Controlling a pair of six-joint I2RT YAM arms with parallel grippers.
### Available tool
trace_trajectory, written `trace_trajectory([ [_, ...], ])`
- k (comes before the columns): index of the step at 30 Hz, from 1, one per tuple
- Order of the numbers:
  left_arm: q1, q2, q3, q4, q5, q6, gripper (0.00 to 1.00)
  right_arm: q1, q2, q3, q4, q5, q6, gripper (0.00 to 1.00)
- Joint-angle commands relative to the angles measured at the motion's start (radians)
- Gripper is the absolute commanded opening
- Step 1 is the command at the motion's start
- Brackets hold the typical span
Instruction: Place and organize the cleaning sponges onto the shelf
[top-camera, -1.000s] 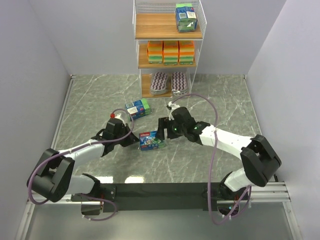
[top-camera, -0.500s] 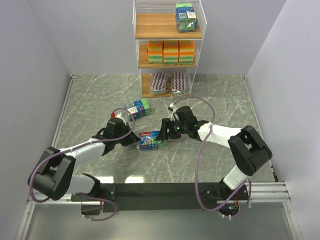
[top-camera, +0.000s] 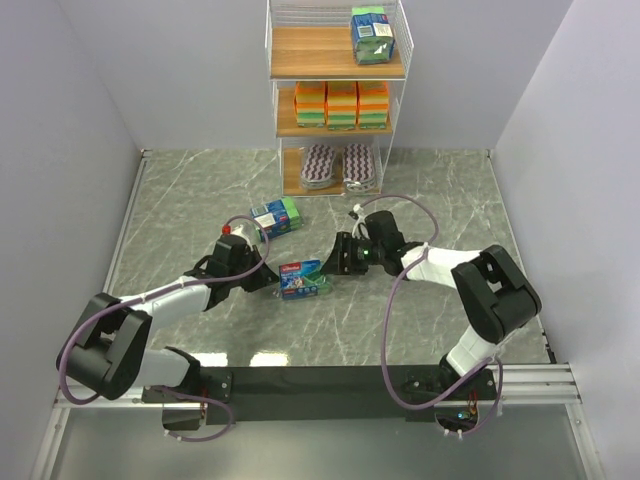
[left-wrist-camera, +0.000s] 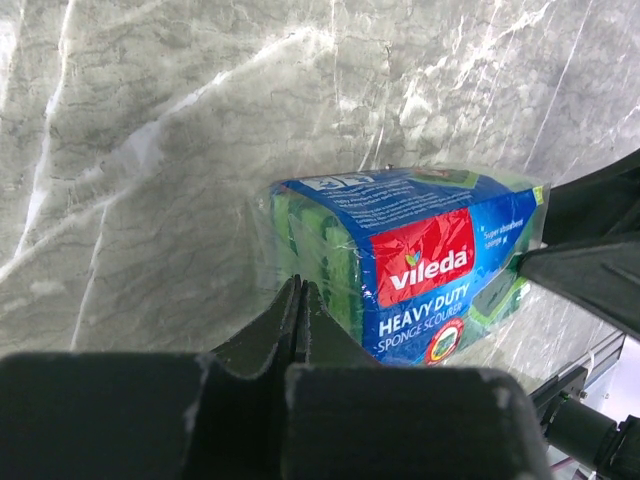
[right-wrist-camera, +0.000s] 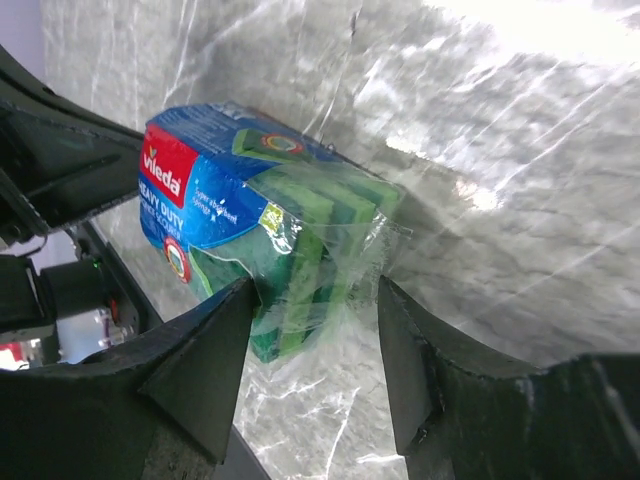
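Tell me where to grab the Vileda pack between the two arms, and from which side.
Grip the Vileda pack across its short green end, on the firm sponge block rather than the loose clear wrap. Come from the right arm's side: the pack lies with that end facing the right pincer, whose open jaws flank it.

A robot lab cell: plain grey walls (top-camera: 80, 100) enclosing a marble-patterned table (top-camera: 200, 190), with arms (top-camera: 170, 295) bolted to a near rail (top-camera: 330, 380).
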Motion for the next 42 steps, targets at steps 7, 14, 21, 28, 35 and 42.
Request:
trace_trajectory([
  [7,-0.005,0.018,0.03,0.009,0.005,0.003,0.01,-0.019,0.013,0.006,0.087,-0.098,0.031,0.52],
  [14,-0.005,0.021,0.027,0.024,0.015,-0.005,0.01,-0.004,0.027,-0.017,0.136,-0.158,0.055,0.48],
  [21,-0.004,0.019,0.031,0.03,0.025,-0.008,0.01,0.005,0.048,-0.017,0.126,-0.171,0.054,0.31],
  [28,-0.004,-0.022,0.036,-0.007,0.003,0.002,0.01,-0.007,-0.03,-0.005,0.063,-0.195,0.055,0.0],
  [35,-0.001,-0.118,0.108,-0.18,-0.138,0.043,0.01,-0.03,-0.166,0.024,-0.012,-0.212,0.066,0.0],
  [42,0.019,-0.373,0.264,-0.399,-0.352,0.071,0.01,-0.076,-0.312,0.101,-0.062,-0.23,0.106,0.0],
])
